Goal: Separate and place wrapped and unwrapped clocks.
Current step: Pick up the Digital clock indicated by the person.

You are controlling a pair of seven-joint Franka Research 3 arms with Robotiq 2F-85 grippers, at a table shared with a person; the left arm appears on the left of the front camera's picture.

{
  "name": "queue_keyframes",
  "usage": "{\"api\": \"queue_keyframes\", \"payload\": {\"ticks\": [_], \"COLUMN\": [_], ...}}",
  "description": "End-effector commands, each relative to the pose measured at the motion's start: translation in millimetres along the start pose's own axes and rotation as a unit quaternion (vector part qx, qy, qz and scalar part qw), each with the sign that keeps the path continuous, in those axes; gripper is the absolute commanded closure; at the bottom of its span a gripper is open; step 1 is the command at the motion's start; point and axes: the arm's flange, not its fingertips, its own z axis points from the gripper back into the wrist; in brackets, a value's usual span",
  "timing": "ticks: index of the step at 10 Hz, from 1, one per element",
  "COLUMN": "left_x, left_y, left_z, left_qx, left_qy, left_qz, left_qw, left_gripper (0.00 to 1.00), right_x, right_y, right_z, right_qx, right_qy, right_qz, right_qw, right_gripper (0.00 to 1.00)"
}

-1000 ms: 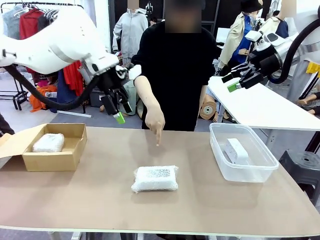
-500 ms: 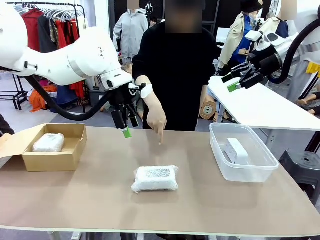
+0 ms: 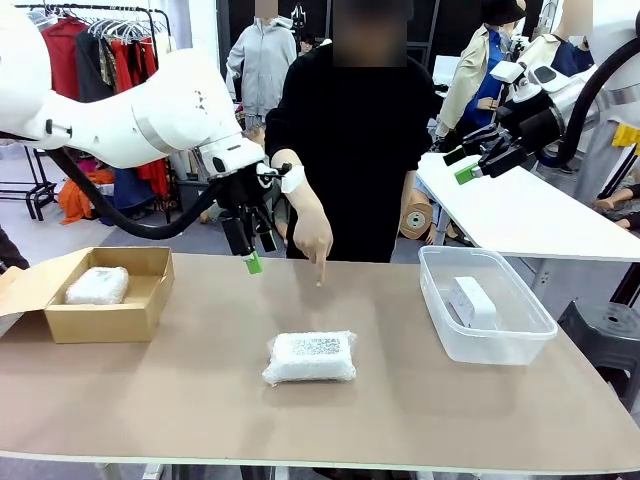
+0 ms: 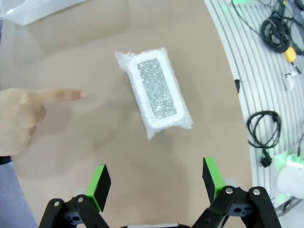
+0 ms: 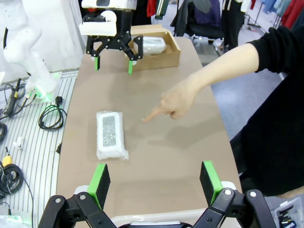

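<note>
Status: long wrapped bundle [image 3: 310,358] lies flat mid-tabletop [image 3: 180,410], towards the near side, with nothing touching it. It looks light and squashy with slick film, and the clock inside is probably the only stiff part. Best hold, I'd say, is from above across the short width at mid-length, squeezing through to the hard core. The ends are loose wrap and would likely slip.

The small wrapped bundle [image 3: 97,286] sits in the cardboard box [image 3: 110,322] at left, and the bare clock [image 3: 472,300] sits in the clear tub [image 3: 490,350] at right.

Empty left tool [image 3: 258,250] hangs above the tabletop, slightly left of the long bundle, jaws spread wide, touching nothing. In its wrist view the bundle lies skewed to the jaws — it needs a wrist roll before descent. Empty right tool [image 3: 460,165] is high at far right, also wide.

A person's hand [image 3: 312,238] points down at the tabletop just beyond the bundle.
</note>
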Motion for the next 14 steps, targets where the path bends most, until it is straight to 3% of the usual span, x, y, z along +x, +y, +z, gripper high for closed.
{"api": "queue_keyframes", "payload": {"ticks": [1,3,5,8,14], "left_x": [27.9,58.0,81.1,96.0,87.8], "left_y": [2.8,-2.4,-2.3,-4.2,-8.9], "left_z": [-27.3,-51.8,-91.6,-127.6,-162.6], "left_qx": [-0.019,-0.009,0.039,0.056,0.100], "left_qy": [0.034,0.048,0.110,0.143,0.139], "left_qz": [0.068,0.091,0.113,0.063,0.084], "left_qw": [0.997,0.995,0.987,0.986,0.982], "left_gripper": [0.00,0.00,0.00,0.00,0.00], "right_x": [0.6,0.6,0.6,0.6,0.6], "right_y": [1.5,1.5,1.5,1.5,1.5], "right_z": [0.5,0.5,0.5,0.5,0.5], "right_qx": [-0.002,-0.002,-0.002,-0.002,-0.002], "right_qy": [-0.001,-0.001,-0.001,-0.001,-0.001], "right_qz": [0.008,0.008,0.008,0.008,0.008], "right_qw": [1.000,1.000,1.000,1.000,1.000], "right_gripper": [0.00,0.00,0.00,0.00,0.00]}}
